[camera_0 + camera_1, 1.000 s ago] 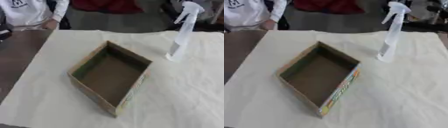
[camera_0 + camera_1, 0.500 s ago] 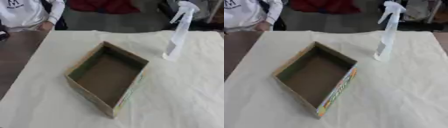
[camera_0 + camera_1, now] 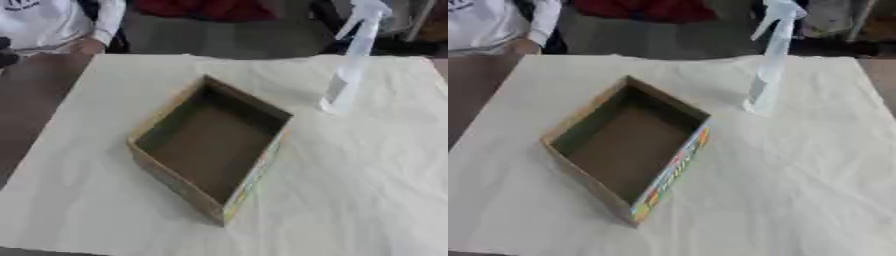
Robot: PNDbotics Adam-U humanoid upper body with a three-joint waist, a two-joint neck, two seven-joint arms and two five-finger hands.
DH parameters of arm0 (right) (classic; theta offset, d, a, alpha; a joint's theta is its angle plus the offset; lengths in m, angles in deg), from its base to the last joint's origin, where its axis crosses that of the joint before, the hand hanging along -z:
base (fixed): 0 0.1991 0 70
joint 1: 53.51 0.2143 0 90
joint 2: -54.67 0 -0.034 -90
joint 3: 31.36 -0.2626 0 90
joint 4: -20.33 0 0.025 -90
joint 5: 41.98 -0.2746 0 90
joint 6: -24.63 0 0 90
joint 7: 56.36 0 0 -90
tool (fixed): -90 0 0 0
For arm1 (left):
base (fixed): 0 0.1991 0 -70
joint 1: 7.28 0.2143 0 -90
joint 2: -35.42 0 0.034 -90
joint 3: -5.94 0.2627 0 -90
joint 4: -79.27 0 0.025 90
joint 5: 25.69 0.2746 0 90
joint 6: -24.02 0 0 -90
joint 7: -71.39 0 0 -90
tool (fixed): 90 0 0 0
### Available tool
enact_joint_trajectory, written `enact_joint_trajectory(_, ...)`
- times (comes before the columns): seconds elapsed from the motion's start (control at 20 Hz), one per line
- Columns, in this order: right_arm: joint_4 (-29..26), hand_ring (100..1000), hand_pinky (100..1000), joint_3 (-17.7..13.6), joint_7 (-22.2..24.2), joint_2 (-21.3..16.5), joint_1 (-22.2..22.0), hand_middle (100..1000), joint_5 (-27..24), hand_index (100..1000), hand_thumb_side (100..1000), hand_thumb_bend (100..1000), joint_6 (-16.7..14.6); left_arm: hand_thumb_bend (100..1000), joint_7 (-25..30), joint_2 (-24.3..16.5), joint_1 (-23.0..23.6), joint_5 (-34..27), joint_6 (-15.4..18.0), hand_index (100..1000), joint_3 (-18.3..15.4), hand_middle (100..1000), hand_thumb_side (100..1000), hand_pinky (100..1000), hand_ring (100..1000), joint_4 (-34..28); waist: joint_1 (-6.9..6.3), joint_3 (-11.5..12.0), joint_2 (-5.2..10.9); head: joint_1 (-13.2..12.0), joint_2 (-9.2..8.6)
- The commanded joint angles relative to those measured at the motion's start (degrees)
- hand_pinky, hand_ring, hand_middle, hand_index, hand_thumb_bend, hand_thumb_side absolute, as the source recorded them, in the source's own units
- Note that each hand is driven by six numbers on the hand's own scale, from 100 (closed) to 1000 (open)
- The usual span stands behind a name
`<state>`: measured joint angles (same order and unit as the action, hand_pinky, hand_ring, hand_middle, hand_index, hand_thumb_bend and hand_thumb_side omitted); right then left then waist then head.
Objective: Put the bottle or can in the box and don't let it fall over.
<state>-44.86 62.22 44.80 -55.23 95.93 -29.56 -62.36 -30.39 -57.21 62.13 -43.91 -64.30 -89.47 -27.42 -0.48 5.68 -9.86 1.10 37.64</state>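
Observation:
A clear spray bottle with a white trigger head stands upright on the cream cloth at the back right. An open cardboard box lies turned like a diamond in the middle of the cloth, with nothing inside it and a colourful printed side facing the front right. The bottle stands apart from the box, beyond its right corner. Neither of my hands shows in either view.
The cream cloth covers the table, and a brown strip of table shows at the left. A person in a white top sits at the far left edge.
The whole picture has shifted slightly left and up, so the camera has moved. The box and the bottle keep their places on the cloth.

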Motion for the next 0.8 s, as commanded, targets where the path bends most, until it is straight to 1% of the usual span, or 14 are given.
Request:
enact_joint_trajectory(0.05, 8.03, 935, 886, -0.42, 0.30, 0.52, 4.17, 907, 3.73, 921, 845, 100, -2.01, 254, 0.43, -1.76, -0.99, -0.32, 0.05, 875, 0.11, 732, 625, 716, 721, -0.84, 0.09, 0.04, 1.41, 0.35, -0.26)
enact_joint_trajectory(0.25, 17.43, 935, 888, -1.17, 0.07, 2.67, 8.61, 909, 8.39, 923, 867, 100, -5.42, 253, 0.73, -1.78, -1.30, -0.39, -0.02, 874, 0.38, 732, 624, 716, 721, -0.86, 0.16, 0.17, 1.37, 0.83, -0.98)
enact_joint_trajectory(0.35, 20.57, 944, 893, -1.39, 0.63, 3.41, 10.03, 920, 11.40, 937, 916, 100, -7.46, 253, 0.84, -1.80, -1.44, -0.45, -0.03, 874, 0.46, 732, 624, 715, 721, -0.92, 0.21, 0.30, 1.28, 1.08, -1.36)
enact_joint_trajectory(0.4, 21.58, 952, 899, -1.55, 1.19, 3.72, 10.49, 930, 12.53, 947, 948, 100, -8.48, 252, 0.89, -1.82, -1.48, -0.46, -0.03, 874, 0.49, 732, 625, 715, 721, -0.94, 0.23, 0.35, 1.22, 1.19, -1.51)
enact_joint_trajectory(0.45, 22.37, 957, 902, -1.70, 2.07, 4.12, 10.91, 934, 13.17, 951, 961, 100, -9.52, 252, 0.93, -1.84, -1.50, -0.47, -0.04, 874, 0.52, 732, 626, 715, 721, -0.96, 0.25, 0.41, 1.15, 1.30, -1.68)
enact_joint_trajectory(0.6, 23.71, 960, 904, -2.24, 4.29, 4.80, 11.87, 937, 13.63, 952, 970, 100, -11.84, 252, 1.03, -1.86, -1.48, -0.49, -0.08, 874, 0.57, 732, 628, 715, 721, -0.96, 0.32, 0.59, 0.95, 1.53, -2.28)
enact_joint_trajectory(0.7, 23.89, 957, 902, -2.33, 4.83, 5.06, 12.26, 933, 13.80, 950, 971, 100, -12.67, 251, 1.09, -1.85, -1.51, -0.50, -0.10, 873, 0.60, 732, 629, 715, 721, -0.96, 0.36, 0.72, 0.80, 1.65, -2.84)
enact_joint_trajectory(0.8, 24.04, 952, 900, -2.39, 4.96, 5.42, 12.54, 931, 13.81, 950, 971, 100, -12.84, 251, 1.15, -1.83, -1.60, -0.50, -0.12, 873, 0.63, 732, 628, 715, 721, -0.98, 0.37, 0.86, 0.68, 1.78, -3.25)
